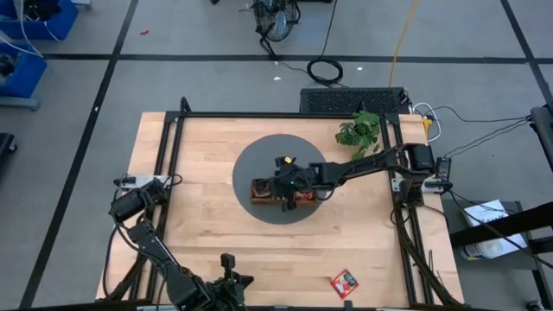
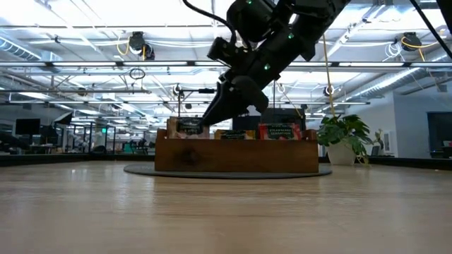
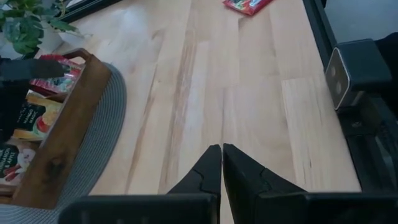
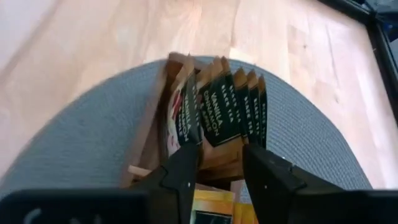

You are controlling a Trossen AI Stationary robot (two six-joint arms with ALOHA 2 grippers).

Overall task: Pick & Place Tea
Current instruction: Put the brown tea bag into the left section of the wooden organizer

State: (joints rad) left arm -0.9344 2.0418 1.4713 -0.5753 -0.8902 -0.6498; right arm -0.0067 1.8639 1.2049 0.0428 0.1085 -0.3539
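Tabletop [image 1: 216, 233]: pale wood, carrying a round grey mat [image 1: 259, 164] near its middle
Right arm [image 1: 371, 162]: reaches from the right edge in over the mat
Left arm [image 1: 143, 233]: waits folded at the front left corner
Plant [image 1: 359, 130]: by the back edge, toward the right corner
Tray [image 2: 233, 156]: brown wood, on the mat, holding the tea [image 4: 217, 112] upright in rows
Loose red packet [image 1: 345, 282]: flat near the front edge, right of centre
Right gripper [image 4: 219, 165]: above the tray's end compartment, fingers apart, gripping nothing, dark packets between and just beyond the tips
Left gripper [image 3: 221, 163]: fingers together, nothing held
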